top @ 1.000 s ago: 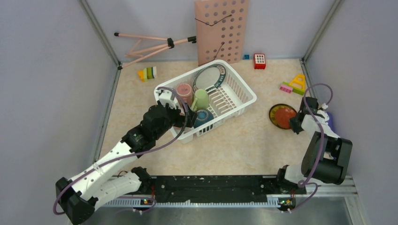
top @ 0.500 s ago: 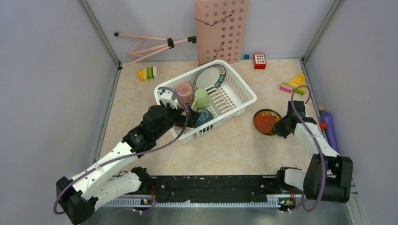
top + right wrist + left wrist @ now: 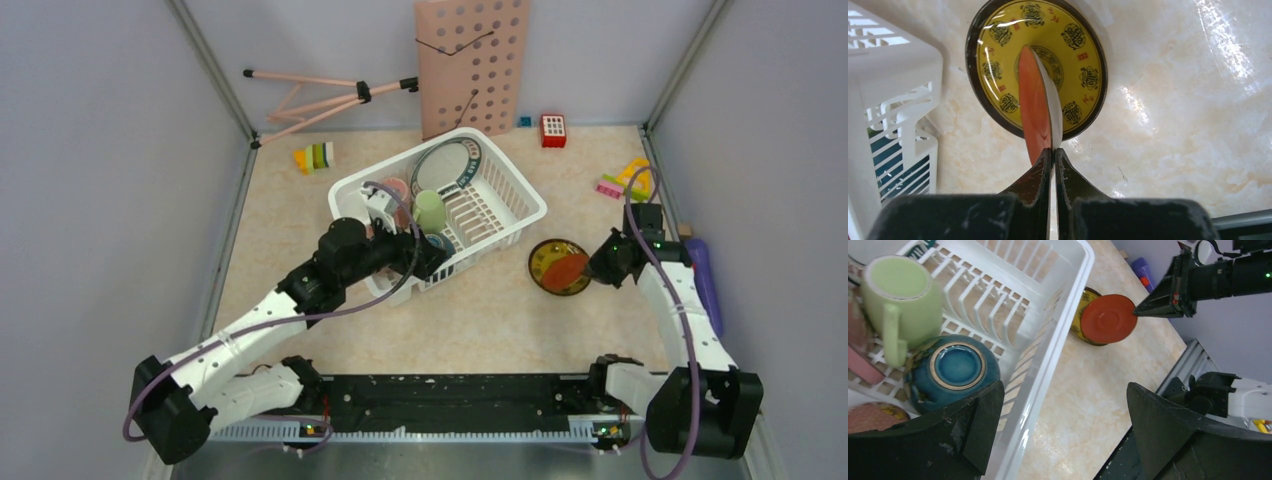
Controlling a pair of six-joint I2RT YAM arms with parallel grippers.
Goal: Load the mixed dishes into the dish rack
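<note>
Surface: I viewed a marbled beige table [image 3: 480,320] walled in grey on three sides
Rack: the dish rack [image 3: 505,233] lay askew at mid-table, just left of both small plates
Rack contents: the large plate [image 3: 447,165] stood on edge at the far end; the light green mug [image 3: 900,300] sat by the dividers, a pink cup [image 3: 392,190] beside it; the bowl [image 3: 955,372] rested foot-up at the near end
Left arm: the left gripper [image 3: 1063,390] hung over the rack's near wall by the bowl, jaws spread wide and empty
Right arm: the right gripper [image 3: 1053,150] was clamped on the rim of the orange plate [image 3: 1033,115], held on edge
Plates: the orange plate was over the yellow plate [image 3: 1078,55], which lay flat on the table; I could not tell whether they touched
</note>
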